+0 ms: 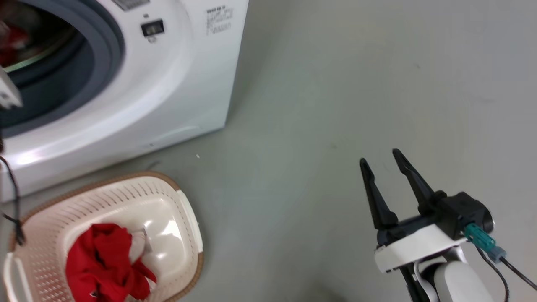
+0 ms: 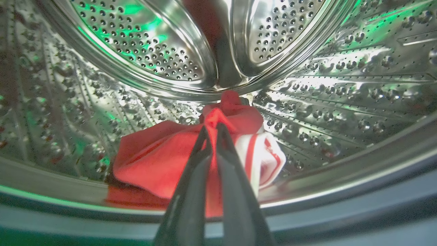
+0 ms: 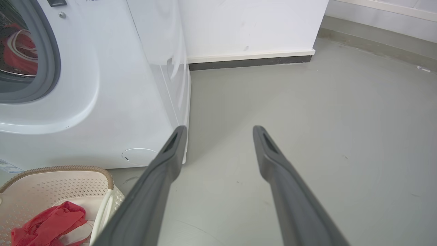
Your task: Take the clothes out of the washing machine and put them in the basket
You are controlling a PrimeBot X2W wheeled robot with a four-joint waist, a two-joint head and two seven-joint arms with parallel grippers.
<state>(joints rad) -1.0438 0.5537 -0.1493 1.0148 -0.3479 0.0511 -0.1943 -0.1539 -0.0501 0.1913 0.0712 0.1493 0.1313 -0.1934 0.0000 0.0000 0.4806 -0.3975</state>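
Clamping red garment (image 2: 153, 160) at frame centre inside washer (image 2: 143, 44) drum, left gripper (image 2: 212, 129), tips nearly together. Right gripper (image 1: 379, 157) spread wide, empty, lower right above floor (image 1: 335, 84). More red clothes (image 1: 100, 260) in basket (image 1: 126, 188), lower left, below washer.

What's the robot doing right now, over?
Left gripper shut on red garment inside the drum. Right gripper open, idle above floor. Another red garment in basket. Nothing blocking.

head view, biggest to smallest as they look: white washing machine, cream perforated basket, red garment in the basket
1. White front-loading washing machine, though cut off at the picture's edge.
2. Cream perforated plastic basket, also partly cut off.
3. Red fabric garment lying inside the basket.
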